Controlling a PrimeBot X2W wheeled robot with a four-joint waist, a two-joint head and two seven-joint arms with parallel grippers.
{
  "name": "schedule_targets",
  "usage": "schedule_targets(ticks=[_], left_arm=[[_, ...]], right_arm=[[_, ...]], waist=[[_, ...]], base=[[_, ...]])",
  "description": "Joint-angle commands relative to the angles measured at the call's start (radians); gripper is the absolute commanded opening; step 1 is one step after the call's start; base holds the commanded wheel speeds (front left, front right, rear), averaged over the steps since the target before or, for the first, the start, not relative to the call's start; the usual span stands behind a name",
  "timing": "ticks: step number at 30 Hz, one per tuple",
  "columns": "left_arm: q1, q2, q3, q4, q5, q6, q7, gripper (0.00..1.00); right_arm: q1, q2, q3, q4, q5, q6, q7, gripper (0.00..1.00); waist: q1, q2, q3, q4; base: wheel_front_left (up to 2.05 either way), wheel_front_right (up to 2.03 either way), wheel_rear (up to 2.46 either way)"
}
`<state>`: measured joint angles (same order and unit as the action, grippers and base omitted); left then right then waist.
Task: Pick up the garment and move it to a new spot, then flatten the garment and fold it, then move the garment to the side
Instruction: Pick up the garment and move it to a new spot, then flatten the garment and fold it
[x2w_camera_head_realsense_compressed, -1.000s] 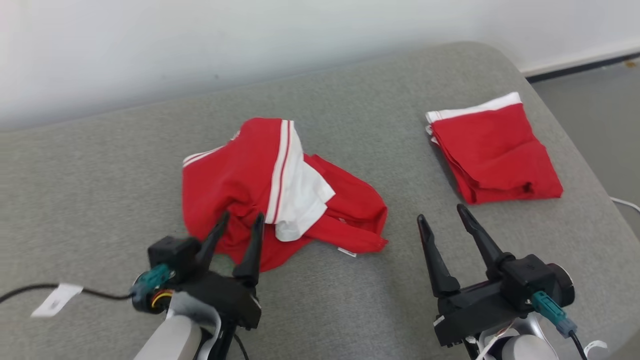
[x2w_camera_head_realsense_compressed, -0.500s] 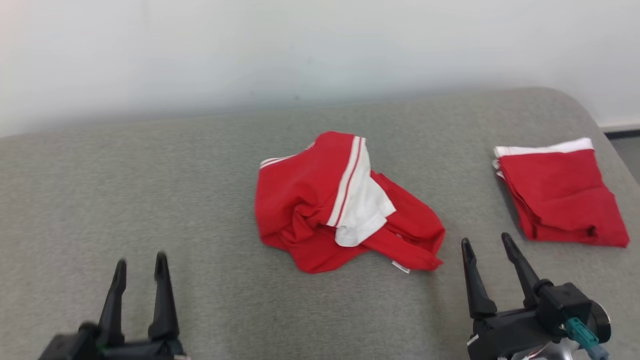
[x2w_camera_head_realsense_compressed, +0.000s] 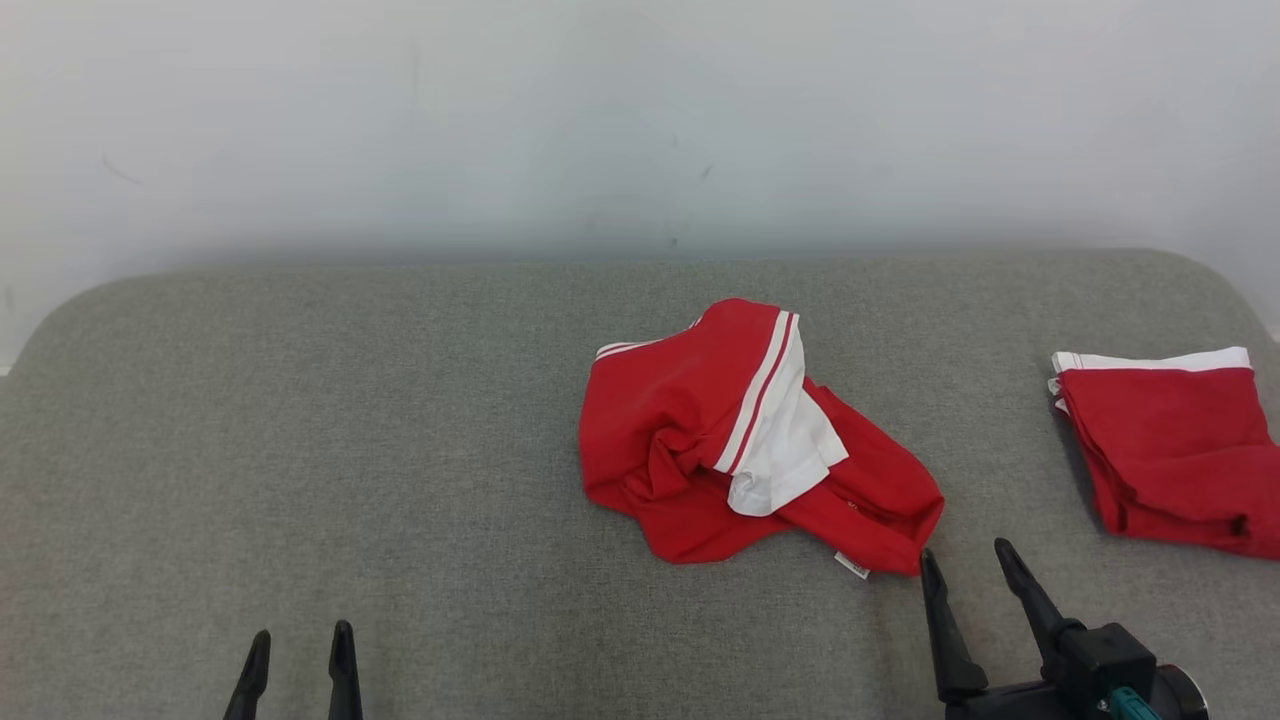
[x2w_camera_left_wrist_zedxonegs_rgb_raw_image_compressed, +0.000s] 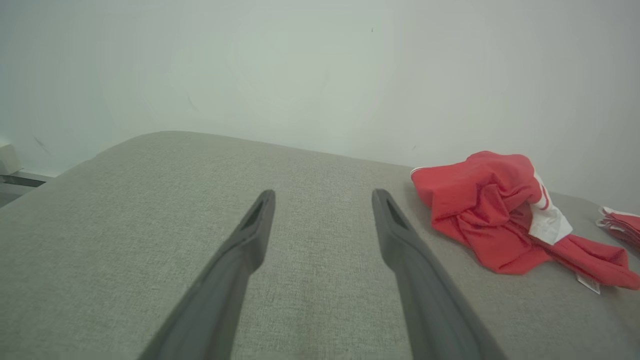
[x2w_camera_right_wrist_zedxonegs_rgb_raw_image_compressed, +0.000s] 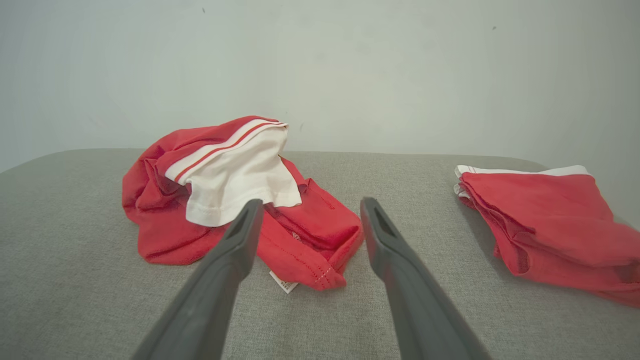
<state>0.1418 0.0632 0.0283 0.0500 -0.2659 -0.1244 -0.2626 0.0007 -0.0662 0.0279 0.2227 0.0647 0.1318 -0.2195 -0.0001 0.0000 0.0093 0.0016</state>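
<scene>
A crumpled red garment (x2w_camera_head_realsense_compressed: 690, 440) with a white panel edged in red-and-white stripes is seen just right of centre in the head view, heaped on a grey upholstered surface (x2w_camera_head_realsense_compressed: 350, 450). A small white label (x2w_camera_head_realsense_compressed: 852, 565) is shown at the garment's lower right hem, lying on the grey fabric. A second red garment, folded (x2w_camera_head_realsense_compressed: 1170, 450) with a white band along its far edge, is placed at the right edge of the frame, well apart from the heap. A pale wall (x2w_camera_head_realsense_compressed: 600, 120) is seen across the top.

The left gripper (x2w_camera_head_realsense_compressed: 302, 632) is found at the lower left of the frame — its two dark fingers are spread and nothing is held between them; it is well apart from the heap. The right gripper (x2w_camera_head_realsense_compressed: 965, 550) is seen at the lower right, fingers likewise parted and empty, with the tips just beside the garment's lower right corner — contact cannot be made out.
</scene>
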Motion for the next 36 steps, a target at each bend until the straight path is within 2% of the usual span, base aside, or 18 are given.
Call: schedule_targets(ticks=[1,7,28,36], left_arm=[[0.011,-0.003,-0.002,0.003,0.013,-0.005,-0.003,1.00],[0.009,0.003,-0.009,0.010,0.010,-0.005,-0.003,1.00],[-0.022,0.021,-0.002,0.012,-0.032,-0.005,-0.003,1.00],[-0.033,0.013,0.008,-0.008,-0.028,-0.005,-0.003,1.00]], right_arm=[[-0.002,-0.001,0.003,0.012,-0.003,-0.002,-0.005,1.00],[-0.027,-0.001,0.012,0.055,0.004,-0.002,-0.021,1.00],[-0.029,0.011,0.015,0.026,-0.004,-0.002,-0.003,1.00],[-0.041,0.013,0.026,0.022,-0.004,-0.002,-0.001,1.00]], waist=[[0.0001,0.0000,-0.004,-0.005],[0.0001,0.0000,-0.006,-0.016],[0.0001,0.0000,0.015,-0.027],[0.0001,0.0000,0.028,-0.063]], base=[[0.00,0.00,0.00],[0.00,0.00,0.00],[0.00,0.00,0.00],[0.00,0.00,0.00]])
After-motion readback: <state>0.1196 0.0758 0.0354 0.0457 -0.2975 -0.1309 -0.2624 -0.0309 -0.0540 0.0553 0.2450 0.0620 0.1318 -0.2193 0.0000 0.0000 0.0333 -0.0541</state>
